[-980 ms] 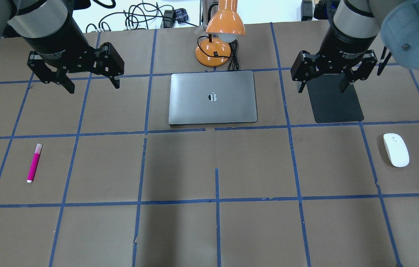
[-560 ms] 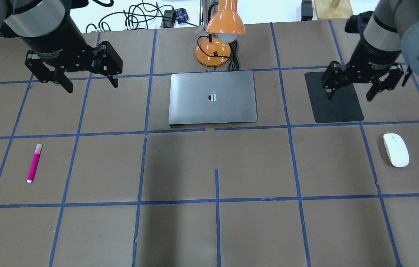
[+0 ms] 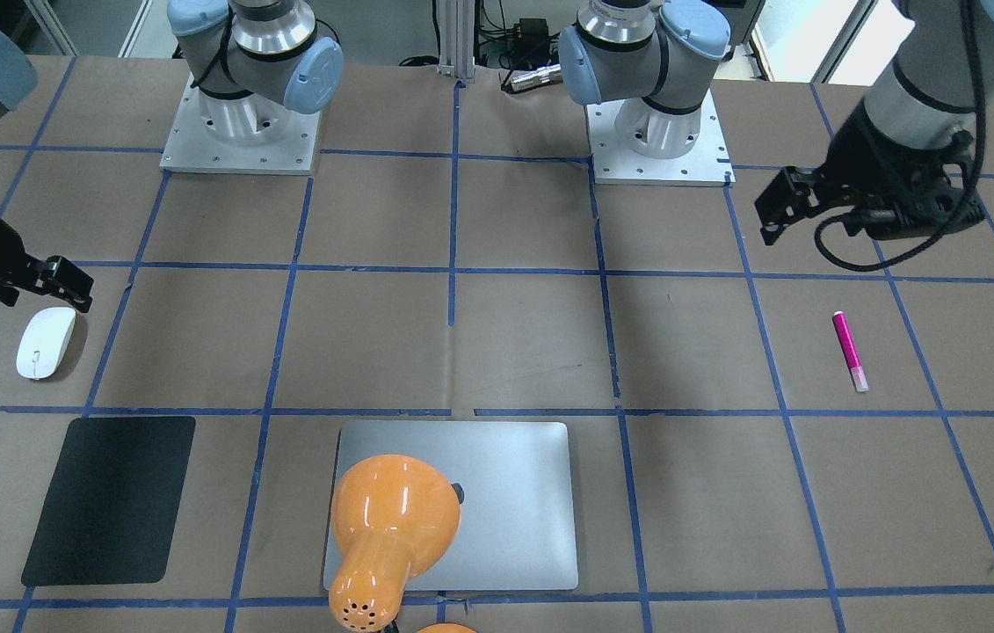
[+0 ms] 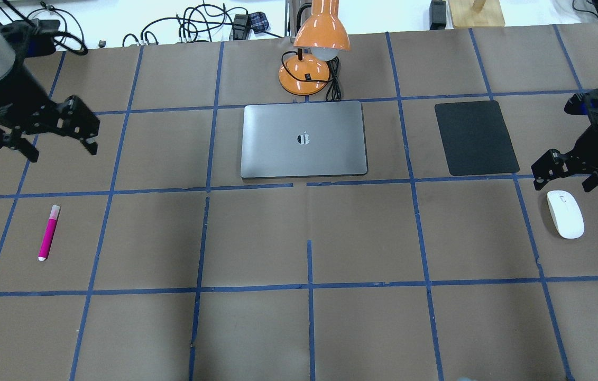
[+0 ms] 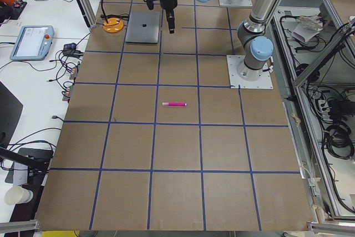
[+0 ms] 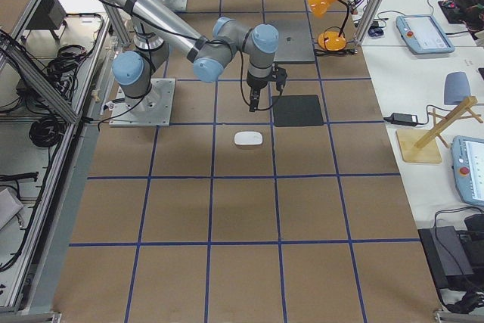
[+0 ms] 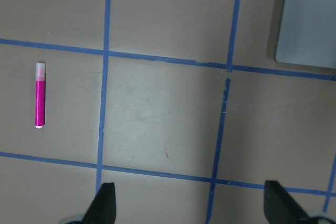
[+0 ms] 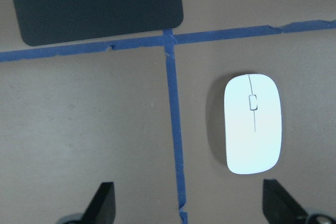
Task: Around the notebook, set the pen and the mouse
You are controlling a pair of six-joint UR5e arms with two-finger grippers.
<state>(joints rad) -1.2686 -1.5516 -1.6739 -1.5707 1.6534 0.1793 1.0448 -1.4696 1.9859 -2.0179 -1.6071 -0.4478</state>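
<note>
Mouse (image 4: 566, 214) lies by the desk's (image 4: 309, 328) right edge, right tool (image 4: 564, 186) open beside it; pen (image 4: 48, 233) by the left edge, left tool (image 4: 62, 152) open, well apart.

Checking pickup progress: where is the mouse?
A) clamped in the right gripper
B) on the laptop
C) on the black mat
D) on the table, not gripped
D: the mouse lies flat on the table, apart from the black mat, and the right gripper is open close by without touching it.
</note>
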